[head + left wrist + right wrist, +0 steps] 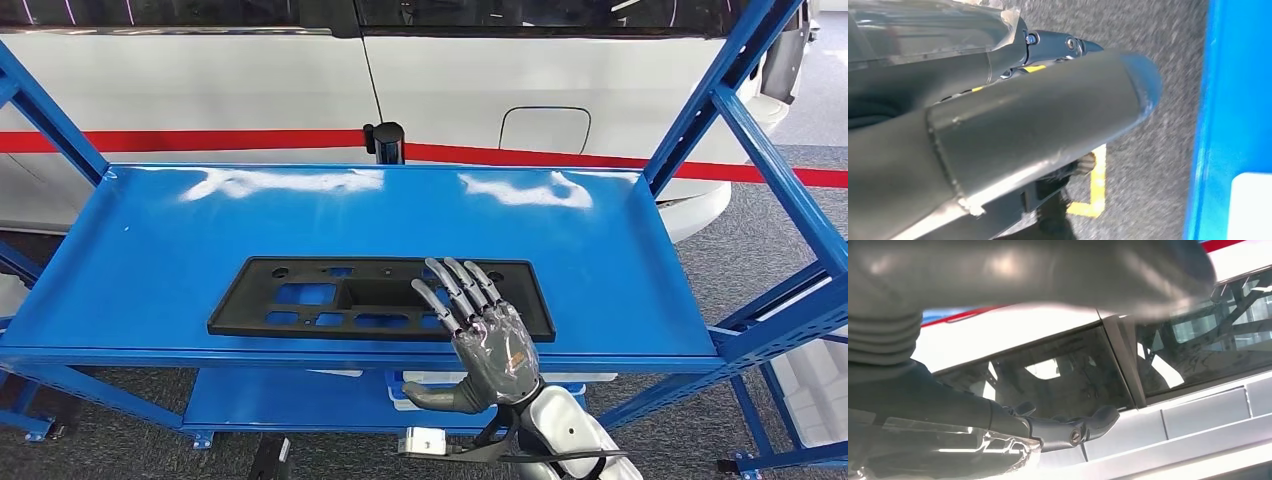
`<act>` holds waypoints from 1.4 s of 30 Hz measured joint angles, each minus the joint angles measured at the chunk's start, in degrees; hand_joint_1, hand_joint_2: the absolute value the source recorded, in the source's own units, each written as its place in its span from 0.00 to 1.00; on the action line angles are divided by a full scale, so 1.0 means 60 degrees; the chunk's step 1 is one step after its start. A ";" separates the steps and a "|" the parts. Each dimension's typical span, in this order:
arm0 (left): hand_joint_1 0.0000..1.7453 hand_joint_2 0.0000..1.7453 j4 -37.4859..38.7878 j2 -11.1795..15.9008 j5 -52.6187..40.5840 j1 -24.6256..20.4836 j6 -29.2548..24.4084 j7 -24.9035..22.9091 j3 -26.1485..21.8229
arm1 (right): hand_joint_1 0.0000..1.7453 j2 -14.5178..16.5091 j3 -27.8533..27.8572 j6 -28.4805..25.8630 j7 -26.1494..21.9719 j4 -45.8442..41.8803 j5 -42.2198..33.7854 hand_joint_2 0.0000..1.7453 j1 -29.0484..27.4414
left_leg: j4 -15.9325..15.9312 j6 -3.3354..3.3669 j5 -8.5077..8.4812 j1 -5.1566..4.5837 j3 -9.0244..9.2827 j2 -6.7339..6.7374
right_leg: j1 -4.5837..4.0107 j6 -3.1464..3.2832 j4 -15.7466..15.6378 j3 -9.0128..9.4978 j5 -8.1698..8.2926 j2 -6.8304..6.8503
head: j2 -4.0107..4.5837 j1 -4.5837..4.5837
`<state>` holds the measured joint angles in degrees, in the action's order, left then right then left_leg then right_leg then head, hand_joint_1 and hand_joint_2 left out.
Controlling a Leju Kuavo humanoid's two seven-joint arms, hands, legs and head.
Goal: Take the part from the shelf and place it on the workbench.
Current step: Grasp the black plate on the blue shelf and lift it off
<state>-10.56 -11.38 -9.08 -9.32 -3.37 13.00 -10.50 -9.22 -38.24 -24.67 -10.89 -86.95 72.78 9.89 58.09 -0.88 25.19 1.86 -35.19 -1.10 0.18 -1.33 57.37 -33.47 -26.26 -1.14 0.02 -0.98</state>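
A flat black plastic part (340, 297) with several cut-outs lies lengthwise on the blue shelf (150, 230), near its front edge. My right hand (480, 335) is raised in front of the shelf edge with its fingers (462, 285) spread and pointing up over the part's right end, holding nothing; its thumb (432, 396) sticks out to the left below the shelf edge. In the right wrist view the right hand's thumb (1048, 270) and a dark finger (1073, 427) show against a car window. In the left wrist view my left hand (1013, 125) hangs over grey carpet, its thick thumb close to the camera.
A white car behind a red barrier belt stands right behind the shelf. Blue uprights (720, 90) frame the shelf at both ends. A lower blue shelf (280, 400) carries a white box (410, 385). Grey carpet with a yellow floor mark (1095, 200) lies below.
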 joint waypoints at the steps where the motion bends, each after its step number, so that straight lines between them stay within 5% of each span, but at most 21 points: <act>1: 0.00 0.00 0.0001 -0.0023 -0.0007 0.0020 -0.0072 0.0115 0.0009 | 0.00 0.0017 -0.0025 -0.0007 0.0018 0.0064 -0.0057 1.00 0.0033 | 0.0000 0.0000 0.0000 0.0000 0.0000 0.0000 | 0.0000 0.0000 0.0000 0.0001 0.0000 0.0000 | 0.0000 0.0000; 15: 0.00 0.00 0.0001 -0.0085 -0.0212 0.0075 -0.0073 0.0154 0.0232 | 0.00 0.0252 -0.0134 -0.0230 0.0244 0.1247 -0.0321 1.00 0.0442 | 0.0000 0.0000 0.0000 0.0000 0.0003 -0.0001 | 0.0000 0.0000 0.0001 0.0003 0.0000 0.0000 | 0.0000 0.0000; 42: 0.00 0.00 0.0000 -0.0085 -0.0232 -0.0119 0.0247 -0.0455 0.0249 | 0.00 0.1583 -0.0475 -0.0444 0.0449 0.3826 -0.0100 1.00 0.1646 | 0.0000 0.0000 -0.0002 0.0002 0.0010 0.0003 | -0.0002 0.0000 0.0003 0.0006 0.0000 -0.0001 | 0.0000 0.0000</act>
<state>-10.56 -11.89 -10.47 -10.03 -1.89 10.27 -9.00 0.28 -41.10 -27.33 -8.19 -63.99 72.18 19.76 58.09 -0.89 25.18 1.87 -35.13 -1.08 0.17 -1.33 57.39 -33.43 -26.26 -1.15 0.02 -0.98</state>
